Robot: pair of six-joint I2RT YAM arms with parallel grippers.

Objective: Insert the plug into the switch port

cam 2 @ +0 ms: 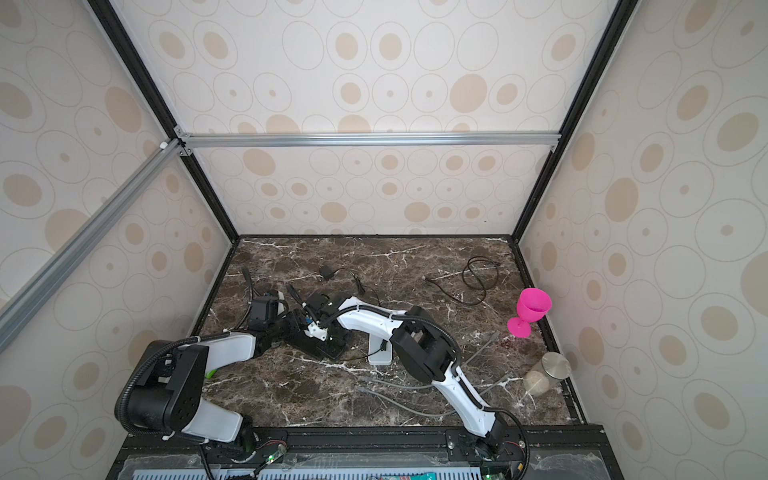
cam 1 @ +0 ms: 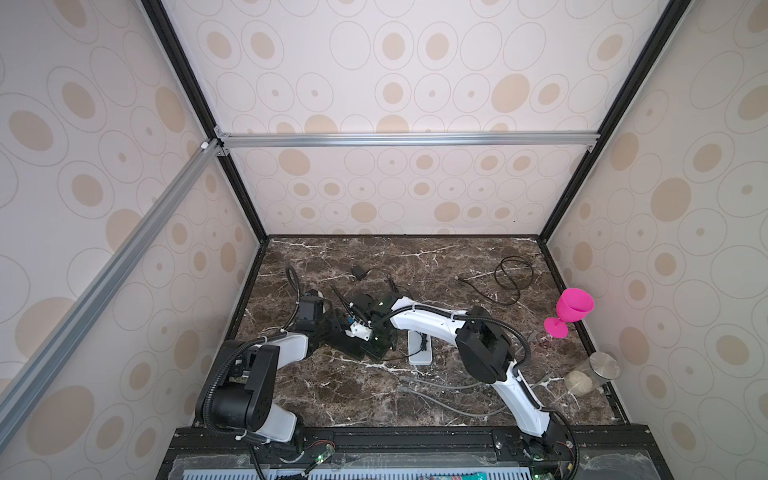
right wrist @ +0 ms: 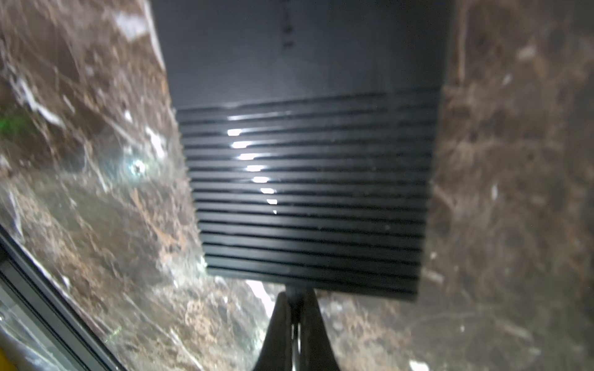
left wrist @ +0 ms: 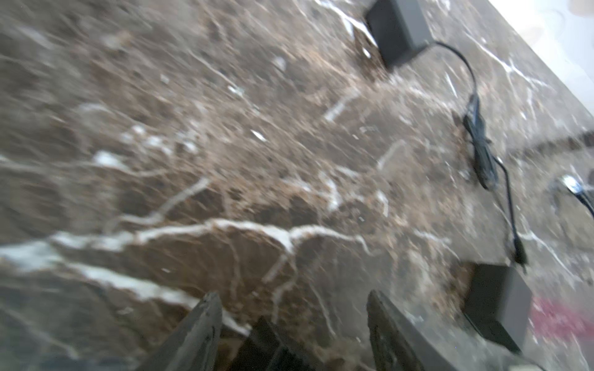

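Observation:
In the right wrist view the switch (right wrist: 305, 167) is a black box with a ribbed top, raised above the marble. My right gripper (right wrist: 295, 305) is shut on a small dark plug (right wrist: 295, 293), whose tip meets the switch's near edge. The port itself is hidden. In both top views the arms meet over the switch (cam 1: 353, 349) (cam 2: 320, 351) at the table's left middle. My left gripper (left wrist: 294, 298) stands open over marble. A dark edge sits low between its fingers (left wrist: 209, 324), and I cannot tell what it is.
A black power adapter (cam 1: 357, 272) (left wrist: 398, 29) and its thin cable (left wrist: 479, 144) lie behind the arms. A white block (cam 1: 419, 347), grey cables (cam 1: 436, 390), a coiled black cable (cam 1: 513, 274), a pink goblet (cam 1: 575, 307) and a steel-lidded jar (cam 1: 598, 370) lie to the right.

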